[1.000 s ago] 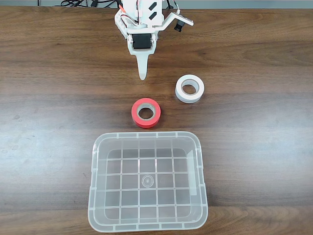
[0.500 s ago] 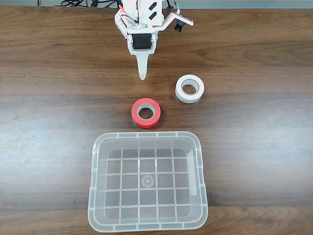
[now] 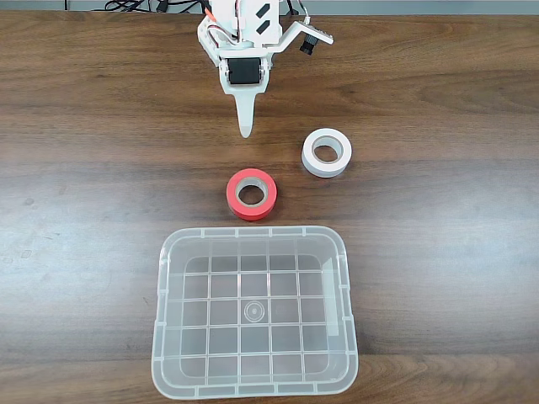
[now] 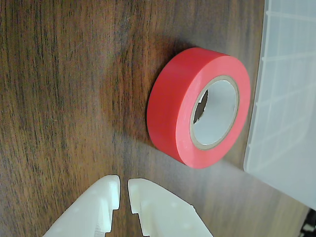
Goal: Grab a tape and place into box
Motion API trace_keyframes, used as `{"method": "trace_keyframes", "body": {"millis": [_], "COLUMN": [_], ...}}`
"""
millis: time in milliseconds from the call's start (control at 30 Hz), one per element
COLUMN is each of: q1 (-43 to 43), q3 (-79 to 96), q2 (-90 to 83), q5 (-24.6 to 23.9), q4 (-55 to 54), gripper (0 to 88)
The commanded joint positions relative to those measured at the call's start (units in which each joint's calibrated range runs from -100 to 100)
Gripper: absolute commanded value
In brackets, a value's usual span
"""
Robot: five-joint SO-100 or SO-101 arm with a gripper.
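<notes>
From the fixed view I count two rolls of tape, one box and one arm on the wooden surface (image 3: 84,126). The red tape (image 3: 251,194) lies flat near the middle, just above the box's upper rim but apart from it. The white tape (image 3: 327,152) lies up and to the right of the red one, well clear of it. The clear box (image 3: 254,310) sits at the bottom with nothing on its gridded floor; its lower edge runs close to the frame edge. The jaws (image 3: 245,128) hang above the red tape and hold nothing. In the wrist view I see the jaws (image 4: 123,192) nearly closed, a narrow slit between the two white tips, with the red tape (image 4: 173,108) beyond them, apart from them. There the box (image 4: 286,98) is cut off at the right edge. The arm's upper part is cut off at the top of the fixed view.
</notes>
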Motion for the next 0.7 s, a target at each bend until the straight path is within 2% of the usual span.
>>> {"method": "trace_keyframes", "body": {"millis": [0, 300, 433, 667], "q1": [-0.4, -0.1, -0.4, -0.5], "q3": [-0.6, -3.2, -8.8, -13.4], "q2": [-0.8, -0.1, -0.1, 0.0], "q5": [-0.6, -0.6, -2.2, -2.2], "q4": [0.1, 0.8, 3.6, 7.3], "gripper": [1.4, 1.3, 1.3, 1.3]}}
